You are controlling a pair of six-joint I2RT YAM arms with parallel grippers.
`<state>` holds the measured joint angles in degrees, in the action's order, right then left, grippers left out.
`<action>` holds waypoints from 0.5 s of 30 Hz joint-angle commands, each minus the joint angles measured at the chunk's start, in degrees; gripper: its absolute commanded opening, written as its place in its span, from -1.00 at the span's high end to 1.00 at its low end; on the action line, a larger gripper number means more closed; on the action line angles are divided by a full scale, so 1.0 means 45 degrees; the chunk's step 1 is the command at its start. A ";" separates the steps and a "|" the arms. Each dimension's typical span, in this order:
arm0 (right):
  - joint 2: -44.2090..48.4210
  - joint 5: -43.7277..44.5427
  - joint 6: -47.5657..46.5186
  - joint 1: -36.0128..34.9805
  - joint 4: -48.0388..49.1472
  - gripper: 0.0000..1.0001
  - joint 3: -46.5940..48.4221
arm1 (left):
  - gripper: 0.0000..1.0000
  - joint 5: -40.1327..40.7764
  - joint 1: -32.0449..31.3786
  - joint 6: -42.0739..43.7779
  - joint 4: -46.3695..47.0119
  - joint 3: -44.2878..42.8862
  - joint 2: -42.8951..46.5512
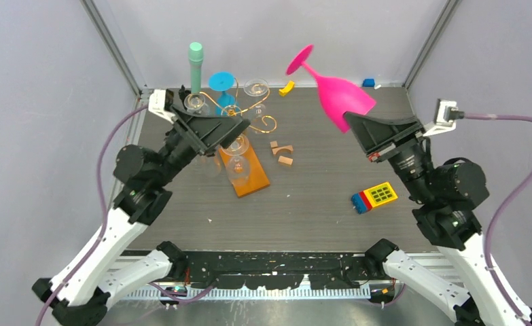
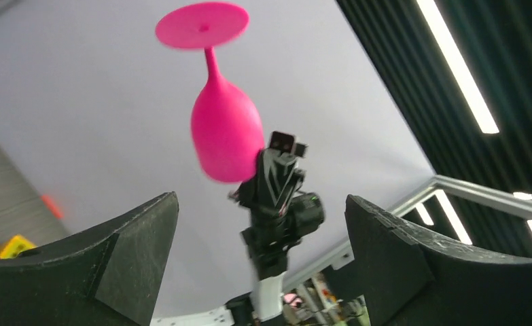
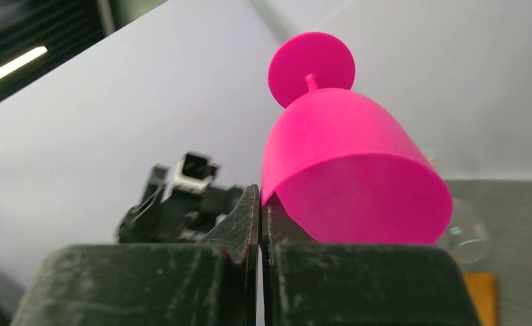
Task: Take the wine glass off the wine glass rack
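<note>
The pink wine glass (image 1: 341, 95) hangs in the air over the back right of the table, tilted, foot up and to the left. My right gripper (image 1: 350, 119) is shut on its rim; in the right wrist view the jaws (image 3: 261, 193) pinch the edge of the pink bowl (image 3: 351, 170). The wine glass rack (image 1: 249, 109) is gold wire on an orange-brown wooden base (image 1: 249, 178) at the back left, with clear glasses on it. My left gripper (image 1: 239, 129) is open and empty above the rack. Its view (image 2: 261, 197) faces the pink glass (image 2: 225, 136).
A teal cylinder (image 1: 196, 64) and a blue glass (image 1: 222, 81) stand behind the rack. Small wooden blocks (image 1: 282, 151) lie right of the base. A yellow, red and blue toy (image 1: 374, 197) lies near the right arm. Small yellow (image 1: 287, 87) and blue (image 1: 368, 83) pieces lie at the back.
</note>
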<state>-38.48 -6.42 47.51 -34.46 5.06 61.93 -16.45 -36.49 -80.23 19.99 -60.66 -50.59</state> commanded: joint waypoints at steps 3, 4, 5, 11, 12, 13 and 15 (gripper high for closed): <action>-0.1492 0.6083 -0.4064 -0.0043 -0.5712 0.99 0.2608 | -0.91 0.1816 -0.0120 0.6353 -0.7071 -0.1808 0.1340; -0.1725 0.6877 -0.4456 -0.0039 -0.6123 0.99 0.2773 | -0.90 0.2175 -0.0119 0.7141 -0.7917 -0.2170 0.1435; -0.2182 0.7227 -0.4645 -0.0039 -0.6900 0.99 0.3091 | -0.87 0.2596 -0.0132 0.7852 -0.8707 -0.2479 0.1542; -0.4280 0.9167 -0.5516 -0.0038 -0.9556 0.99 0.4269 | -0.82 0.6473 -0.0120 1.0915 -1.2106 -0.3281 0.2347; -0.4573 0.9357 -0.5497 -0.0038 -1.0176 0.99 0.4676 | -0.82 0.6915 -0.0124 1.1397 -1.2302 -0.3263 0.2483; -0.5131 0.9478 -0.5420 -0.0028 -1.0455 0.99 0.4871 | -0.82 0.7427 -0.0116 1.1709 -1.2434 -0.3204 0.2618; -0.6723 0.9227 -0.5078 0.0258 -1.2027 0.99 0.6009 | -0.84 0.8056 -0.0121 1.2278 -1.2620 -0.2939 0.3025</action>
<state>-61.78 30.74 25.28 -34.37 -38.09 80.95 10.04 -37.01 -34.65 -30.79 -73.95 -38.92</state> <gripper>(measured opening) 0.029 0.916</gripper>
